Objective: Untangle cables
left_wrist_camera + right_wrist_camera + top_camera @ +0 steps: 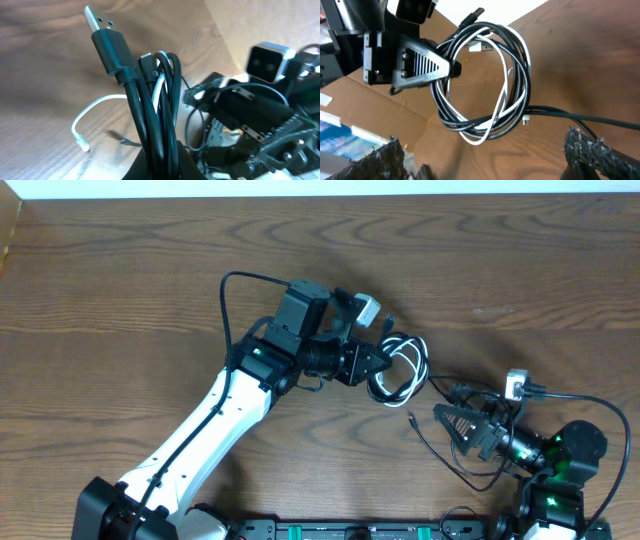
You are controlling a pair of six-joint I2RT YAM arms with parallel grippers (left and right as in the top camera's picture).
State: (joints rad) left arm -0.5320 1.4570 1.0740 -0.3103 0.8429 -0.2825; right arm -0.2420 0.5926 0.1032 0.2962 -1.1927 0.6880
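The cables [408, 368] form one bunched coil of black and white strands just right of the table's middle. My left gripper [378, 365] is shut on the coil's left side. In the left wrist view the black strands [159, 115] rise from between the fingers, topped by a USB plug [102, 32], and a white cable end [82, 142] hangs to the left. The right wrist view shows the coil [512, 107] lifted off the wood, pinched by the left gripper [451, 70]. My right gripper [452, 426] is open just right of and below the coil, its textured fingers [600, 150] apart and holding nothing.
A loose black strand with a small plug [412, 420] trails from the coil toward the right arm [560, 455]. The right arm's camera [270, 60] and body fill the right of the left wrist view. The wooden table [120, 290] stretches left and back.
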